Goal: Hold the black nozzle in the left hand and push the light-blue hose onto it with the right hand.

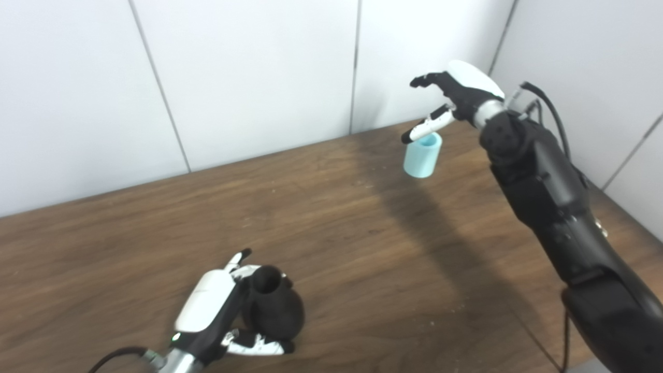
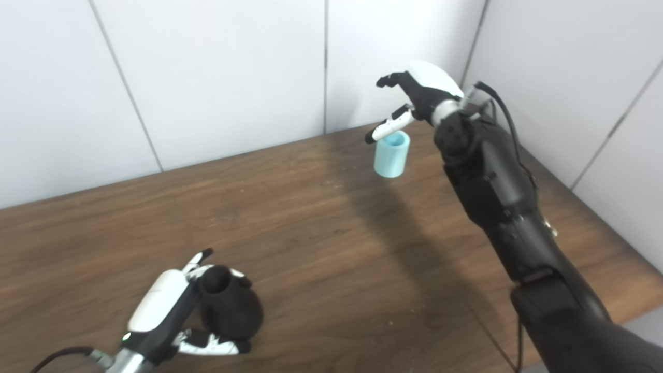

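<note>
The black nozzle [image 1: 273, 310], a bulbous body with an open round mouth on top, stands on the wooden table near the front left. My left hand [image 1: 207, 306] is wrapped around it from the left, thumb low in front and fingers behind. The light-blue hose [image 1: 423, 155], a short upright tube, stands towards the back right of the table. Just above and behind it hovers my right hand [image 1: 458, 96], open with fingers spread. One fingertip [image 1: 409, 137] hangs close to the hose's rim, and I cannot tell if it touches.
The brown wooden table [image 1: 331, 223] runs up to white wall panels [image 1: 248, 77] at the back and right, which meet in a corner behind the right hand. The right forearm [image 1: 549, 197] crosses the table's right side. A cable trails from the left wrist.
</note>
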{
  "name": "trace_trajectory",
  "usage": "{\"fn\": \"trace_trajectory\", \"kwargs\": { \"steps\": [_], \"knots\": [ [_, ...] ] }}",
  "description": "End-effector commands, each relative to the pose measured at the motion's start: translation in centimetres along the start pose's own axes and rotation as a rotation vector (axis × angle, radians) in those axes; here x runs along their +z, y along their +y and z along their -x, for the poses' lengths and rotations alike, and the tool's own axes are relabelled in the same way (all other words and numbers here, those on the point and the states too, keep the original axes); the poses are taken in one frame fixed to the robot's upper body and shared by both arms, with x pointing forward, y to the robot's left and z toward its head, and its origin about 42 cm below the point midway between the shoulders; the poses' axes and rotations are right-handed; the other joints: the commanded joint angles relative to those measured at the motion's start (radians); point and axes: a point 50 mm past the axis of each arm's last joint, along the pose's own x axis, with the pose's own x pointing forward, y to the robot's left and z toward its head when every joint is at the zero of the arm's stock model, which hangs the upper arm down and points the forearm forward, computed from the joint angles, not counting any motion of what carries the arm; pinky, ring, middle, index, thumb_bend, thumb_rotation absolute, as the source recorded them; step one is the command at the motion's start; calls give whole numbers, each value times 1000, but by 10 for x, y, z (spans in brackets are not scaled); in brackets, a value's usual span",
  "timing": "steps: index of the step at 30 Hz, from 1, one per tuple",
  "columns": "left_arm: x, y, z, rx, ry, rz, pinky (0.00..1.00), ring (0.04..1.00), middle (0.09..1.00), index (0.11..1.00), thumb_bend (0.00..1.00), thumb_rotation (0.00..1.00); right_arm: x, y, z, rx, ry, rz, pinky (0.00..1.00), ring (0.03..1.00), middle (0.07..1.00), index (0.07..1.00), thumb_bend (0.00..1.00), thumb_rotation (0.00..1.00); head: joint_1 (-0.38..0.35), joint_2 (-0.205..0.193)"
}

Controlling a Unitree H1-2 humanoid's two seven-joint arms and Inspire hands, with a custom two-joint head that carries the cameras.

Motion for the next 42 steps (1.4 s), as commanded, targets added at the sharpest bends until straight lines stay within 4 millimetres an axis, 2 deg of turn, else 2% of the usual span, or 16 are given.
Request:
{"fn": "trace_trajectory", "kwargs": {
  "steps": [1,10,16,20,26,29,34,36,40,42],
  "knots": [
    [-31,-22,28,-162,128,-34,1000,739,471,499,522,0,12,-32,-7,-71,-15,35,848,926,883,834,867,192,-10,-1],
    [-33,-21,29,-160,128,-21,1000,736,474,497,522,0,12,-21,-30,9,64,95,885,923,897,847,914,168,-10,0],
    [-33,-21,30,-160,132,-20,1000,735,474,497,522,0,10,-9,-41,85,114,141,772,892,893,850,931,174,-10,-1],
    [-33,-22,31,-164,134,-20,1000,736,474,497,522,0,9,-1,-49,115,145,170,872,887,887,855,926,176,-10,0],
    [-31,-23,29,-167,133,-14,1000,735,479,494,522,0,7,17,-52,138,166,221,699,860,867,856,921,152,4,2],
    [-29,-23,28,-170,130,-16,1000,730,479,494,522,0,6,20,-51,139,168,238,659,830,855,855,918,138,7,3],
    [-27,-23,29,-183,130,-16,1000,718,461,504,521,0,7,24,-50,117,154,214,604,722,824,836,909,87,2,2],
    [-27,-23,30,-190,133,-21,1000,711,446,510,520,0,7,26,-51,111,148,204,546,658,794,827,904,62,3,2],
    [-27,-23,31,-200,140,-25,1000,705,464,502,521,0,6,27,-51,107,142,200,616,717,810,820,901,30,8,5],
    [-27,-23,30,-203,142,-23,1000,703,475,496,522,0,4,27,-53,105,143,198,608,711,812,821,893,17,8,5]
  ]
}}
